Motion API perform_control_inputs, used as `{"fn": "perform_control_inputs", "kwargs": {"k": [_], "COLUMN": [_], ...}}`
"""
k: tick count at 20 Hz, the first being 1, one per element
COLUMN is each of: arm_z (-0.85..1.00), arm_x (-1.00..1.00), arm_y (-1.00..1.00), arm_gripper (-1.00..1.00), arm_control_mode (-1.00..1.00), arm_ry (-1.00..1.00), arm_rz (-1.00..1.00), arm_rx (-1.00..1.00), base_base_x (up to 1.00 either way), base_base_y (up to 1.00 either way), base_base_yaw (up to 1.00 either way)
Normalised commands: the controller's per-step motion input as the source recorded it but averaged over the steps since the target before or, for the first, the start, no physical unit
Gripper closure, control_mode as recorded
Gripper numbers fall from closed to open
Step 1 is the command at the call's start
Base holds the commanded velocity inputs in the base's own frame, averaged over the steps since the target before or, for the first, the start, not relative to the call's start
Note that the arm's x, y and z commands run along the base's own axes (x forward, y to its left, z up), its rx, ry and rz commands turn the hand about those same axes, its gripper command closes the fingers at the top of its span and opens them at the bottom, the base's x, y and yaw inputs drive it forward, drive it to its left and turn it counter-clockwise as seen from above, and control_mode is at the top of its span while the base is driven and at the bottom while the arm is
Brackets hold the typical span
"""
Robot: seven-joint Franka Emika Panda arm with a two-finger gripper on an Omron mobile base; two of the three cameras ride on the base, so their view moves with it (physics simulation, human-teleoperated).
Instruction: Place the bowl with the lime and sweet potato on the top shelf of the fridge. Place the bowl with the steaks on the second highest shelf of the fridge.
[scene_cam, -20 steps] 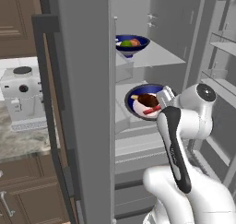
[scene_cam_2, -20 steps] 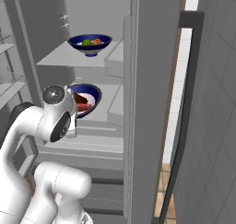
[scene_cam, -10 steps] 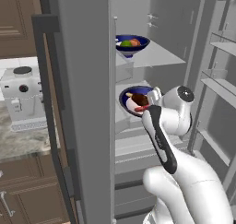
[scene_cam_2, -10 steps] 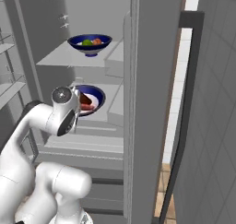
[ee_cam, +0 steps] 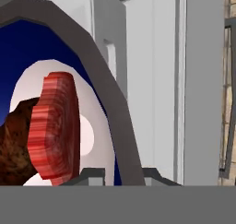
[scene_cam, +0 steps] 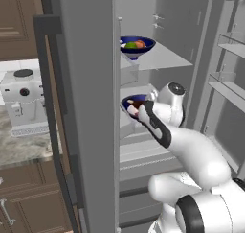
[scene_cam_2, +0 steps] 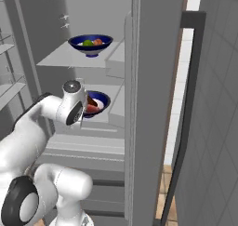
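Note:
A blue bowl with the lime and the sweet potato stands on the top shelf of the fridge, and it shows again in the right base view. One shelf lower, a second blue bowl carries the steaks. My gripper is shut on this bowl's near rim, which runs down between the finger tips. The bowl sits just over the second shelf; I cannot tell whether it touches it.
The fridge's left door stands open close beside the arm, and door racks line the right side. The other door with a dark handle stands at the right. A coffee machine sits on the counter below brown cabinets. Drawers lie under the shelves.
The arm has reached deeper into the fridge, carrying the steak bowl inward over the second shelf. The upper bowl has not moved.

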Motion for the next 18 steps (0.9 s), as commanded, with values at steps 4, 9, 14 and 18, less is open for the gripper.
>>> {"fn": "perform_control_inputs", "kwargs": {"k": [4,9,14,18], "arm_z": [-0.13,-0.45,-0.40,-0.17], "arm_x": [0.65,0.62,0.69,0.63], "arm_y": [0.00,0.00,0.00,0.01], "arm_gripper": [1.00,1.00,1.00,1.00], "arm_control_mode": [-1.00,-1.00,-1.00,-1.00], "arm_ry": [0.04,0.00,-0.06,-0.05], "arm_rz": [0.00,0.00,0.00,0.00], "arm_rx": [0.00,-0.03,-0.04,-0.01], "base_base_x": [0.00,0.00,0.00,0.00], "base_base_y": [0.00,0.00,0.00,0.00], "base_base_yaw": [0.00,0.00,0.00,0.00]}}
